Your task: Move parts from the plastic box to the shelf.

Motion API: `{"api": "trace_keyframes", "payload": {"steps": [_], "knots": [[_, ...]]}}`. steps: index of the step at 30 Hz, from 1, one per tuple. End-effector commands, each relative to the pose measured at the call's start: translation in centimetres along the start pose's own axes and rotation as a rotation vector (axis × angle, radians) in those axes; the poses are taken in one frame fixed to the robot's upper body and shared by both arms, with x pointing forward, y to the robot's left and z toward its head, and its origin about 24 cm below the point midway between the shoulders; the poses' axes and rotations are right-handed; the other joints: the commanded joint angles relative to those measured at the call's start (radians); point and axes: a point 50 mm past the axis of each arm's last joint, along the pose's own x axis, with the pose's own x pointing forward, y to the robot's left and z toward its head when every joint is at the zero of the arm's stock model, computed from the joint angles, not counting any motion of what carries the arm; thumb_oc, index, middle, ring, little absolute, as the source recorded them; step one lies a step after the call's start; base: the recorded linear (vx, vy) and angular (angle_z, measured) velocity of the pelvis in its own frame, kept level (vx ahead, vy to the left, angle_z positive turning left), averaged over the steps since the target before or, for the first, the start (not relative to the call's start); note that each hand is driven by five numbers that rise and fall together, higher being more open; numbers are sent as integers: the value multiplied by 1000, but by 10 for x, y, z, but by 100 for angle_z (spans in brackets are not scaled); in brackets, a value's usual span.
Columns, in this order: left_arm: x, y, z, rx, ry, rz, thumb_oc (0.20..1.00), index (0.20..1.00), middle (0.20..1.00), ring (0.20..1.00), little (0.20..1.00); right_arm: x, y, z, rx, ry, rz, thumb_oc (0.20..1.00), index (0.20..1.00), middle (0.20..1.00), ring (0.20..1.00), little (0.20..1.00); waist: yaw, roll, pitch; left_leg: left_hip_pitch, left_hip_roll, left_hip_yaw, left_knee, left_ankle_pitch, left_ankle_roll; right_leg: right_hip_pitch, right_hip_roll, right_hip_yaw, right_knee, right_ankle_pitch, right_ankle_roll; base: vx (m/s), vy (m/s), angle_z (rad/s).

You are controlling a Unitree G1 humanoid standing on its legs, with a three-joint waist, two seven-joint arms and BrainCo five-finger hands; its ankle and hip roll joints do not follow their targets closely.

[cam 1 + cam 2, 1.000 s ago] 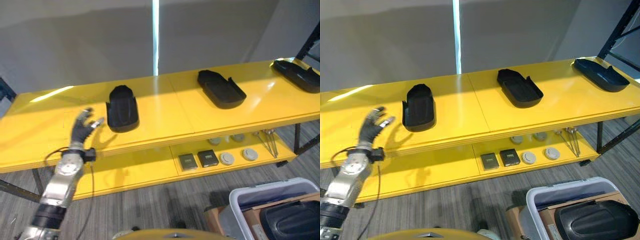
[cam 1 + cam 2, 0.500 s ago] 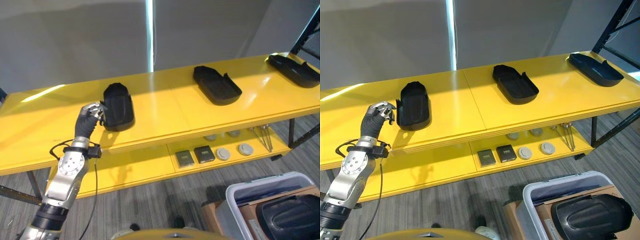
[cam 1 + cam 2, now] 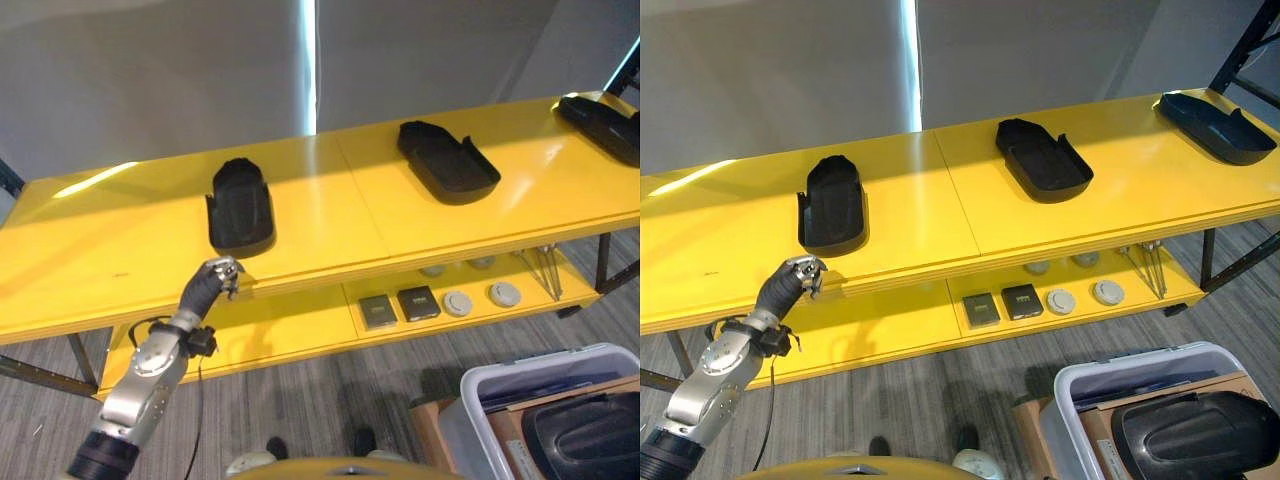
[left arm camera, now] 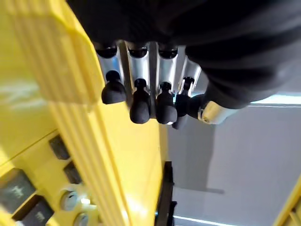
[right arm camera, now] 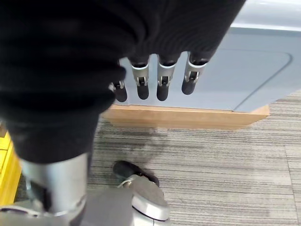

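I have the left hand [image 3: 211, 280] up at the front edge of the yellow shelf [image 3: 120, 250], its fingers [image 4: 140, 102] curled in toward the palm with nothing inside them, the dark tips bunched close to the thumb. Just beyond the hand, on the upper board, lies the nearest black part [image 3: 240, 208], apart from the fingers. Farther off to the hand's right sits a second black part [image 3: 448, 162] near the middle of the board, and a third black part [image 3: 605, 120] lies at the far right end. The board is glossy yellow, made of two panels with a seam between them, and it catches a pale reflection on its left end. Below and to the right of the hand, the lower board [image 3: 300, 325] carries two dark square pieces [image 3: 398, 306], some round grey discs [image 3: 480, 298] and a few thin metal rods [image 3: 545, 275]. Behind the shelf is a plain grey wall [image 3: 150, 80] with a bright vertical strip of light [image 3: 309, 65]. The floor is grey striped carpet [image 3: 320, 405]. The right hand [image 5: 155, 82] hangs with its fingers open and empty beside the grey plastic box [image 3: 545, 385], which stands well to the right on a wooden base [image 5: 188, 117] and holds another black part [image 3: 1195, 432].
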Motion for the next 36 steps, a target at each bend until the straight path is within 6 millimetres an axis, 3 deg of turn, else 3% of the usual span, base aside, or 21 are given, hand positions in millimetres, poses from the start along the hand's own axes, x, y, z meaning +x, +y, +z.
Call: {"api": "trace_keyframes", "payload": {"steps": [1, 10, 16, 24, 29, 36], "knots": [[12, 1, 14, 33, -89, 38, 200, 200, 200, 200, 200, 3, -7, 4, 8, 3, -23, 1000, 1000, 1000, 1000, 1000, -9, -19, 5, -40, 66, -73, 22, -43, -25, 15, -71, -29, 3, -40, 81, 0, 0, 0], [24, 6, 2, 62, -84, 146, 200, 200, 200, 200, 200, 3, -5, 5, -6, -3, -15, 1000, 1000, 1000, 1000, 1000, -32, -24, 14, -40, 68, -62, 29, -46, -22, 9, -68, -12, 3, -35, 80, 3, -1, 0], [38, 5, 30, 68, -217, 165, 200, 200, 200, 200, 200, 3, -7, 4, -31, -6, -14, 1000, 1000, 1000, 1000, 1000, -54, -24, 17, -34, 70, -53, 28, -48, -21, 6, -65, 7, 3, -34, 77, 0, 0, 0], [42, -5, 62, 57, -323, 117, 200, 200, 200, 200, 200, 3, -9, 1, -39, -5, -18, 1000, 1000, 1000, 1000, 1000, -62, -21, 16, -28, 72, -51, 27, -49, -22, 9, -64, 13, 3, -37, 76, 7, 1, -2], [43, -5, 57, 52, -291, 122, 200, 200, 200, 200, 200, 3, -8, 0, -44, -4, -15, 1000, 1000, 1000, 1000, 1000, -65, -23, 14, -27, 73, -49, 27, -50, -24, 11, -63, 15, 3, -38, 77, 10, -6, -6], [44, 2, 37, 46, -201, 178, 200, 200, 200, 200, 200, 2, -7, 1, -55, -4, -11, 1000, 1000, 1000, 1000, 1000, -71, -26, 13, -24, 76, -43, 29, -51, -23, 12, -61, 22, 3, -41, 77, 0, 0, 0]]}}
